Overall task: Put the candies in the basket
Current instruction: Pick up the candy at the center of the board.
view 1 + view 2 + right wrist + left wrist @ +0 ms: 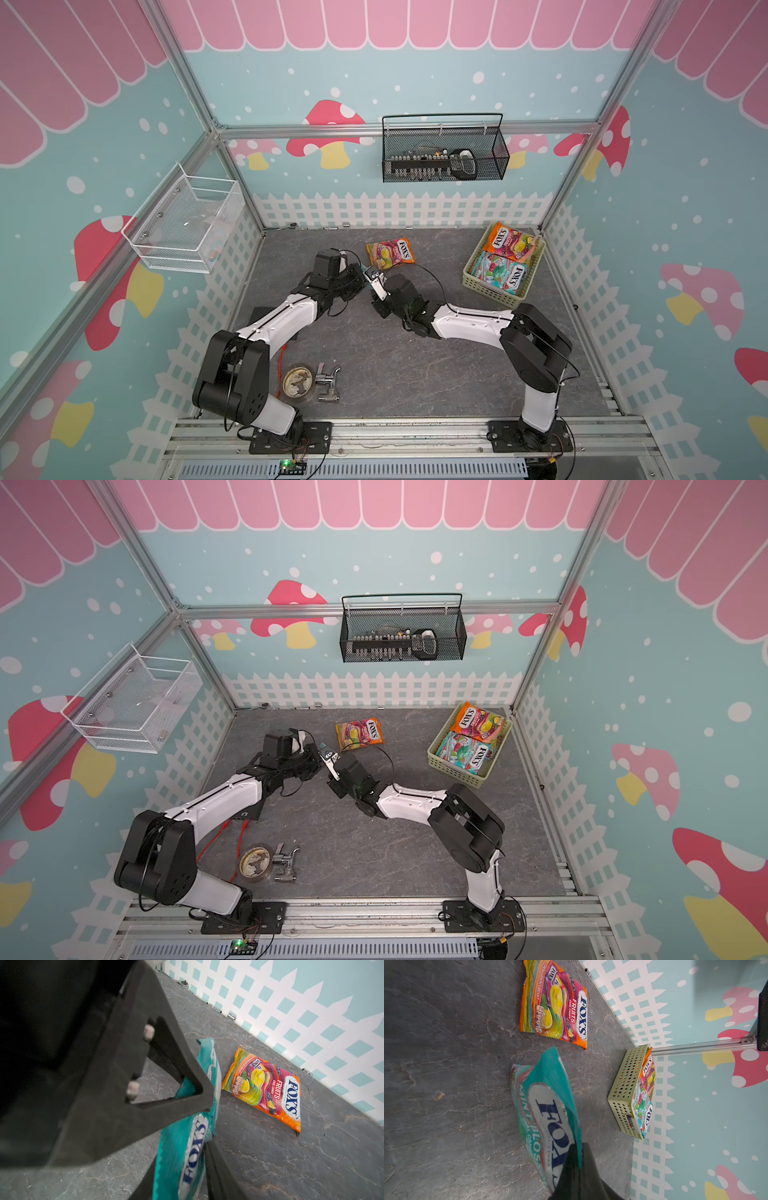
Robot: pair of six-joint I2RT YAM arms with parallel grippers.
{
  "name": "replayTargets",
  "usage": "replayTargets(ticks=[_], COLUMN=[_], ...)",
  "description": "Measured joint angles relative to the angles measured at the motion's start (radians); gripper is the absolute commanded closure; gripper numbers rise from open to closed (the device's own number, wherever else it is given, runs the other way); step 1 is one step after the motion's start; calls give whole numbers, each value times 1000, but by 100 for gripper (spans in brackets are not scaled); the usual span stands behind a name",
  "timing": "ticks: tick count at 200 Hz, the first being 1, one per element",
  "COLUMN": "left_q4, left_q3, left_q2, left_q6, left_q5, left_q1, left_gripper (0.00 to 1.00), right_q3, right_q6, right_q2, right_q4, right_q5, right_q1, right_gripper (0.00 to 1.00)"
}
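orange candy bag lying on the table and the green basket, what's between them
Only bare grey table from orange candy bag to basket, plain in the left wrist view; in both top views the right arm's black cable arcs across it.

Overhead stereo pair (wrist cameras close-in)

The left claw (364, 276) and right claw (380, 290) meet at a teal bag (546, 1105) mid-surface, each blocking the other's side. An orange bag (390, 254) lies just behind them. From there to the basket (490, 291) in the right rear corner the surface (436, 353) is bare. Packets (505, 257) cover the basket's floor. A round tin (297, 382) and a metal tap (327, 382) sit near the left arm's base.
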Motion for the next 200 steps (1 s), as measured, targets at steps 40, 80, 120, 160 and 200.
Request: replayTargets(ticks=[40, 80, 120, 160, 200], left_q4=[1, -5, -4, -5, -25], left_q3=[1, 1, 2, 2, 2], left_q2=[0, 0, 0, -3, -106], left_q6=[0, 0, 0, -4, 22], left_q5=[-13, -14, -13, -15, -33], left_q1=[0, 0, 0, 3, 64], left_gripper=[100, 100, 100, 67, 21], right_q3=[12, 32, 43, 43, 23], right_q6=[-17, -19, -15, -27, -10], right_q2=[0, 0, 1, 2, -37], right_q4=[-2, -8, -9, -6, -16], right_q5=[-1, -12, -27, -28, -16], right_q1=[0, -1, 3, 5, -28], right_gripper=[87, 59, 95, 100, 100])
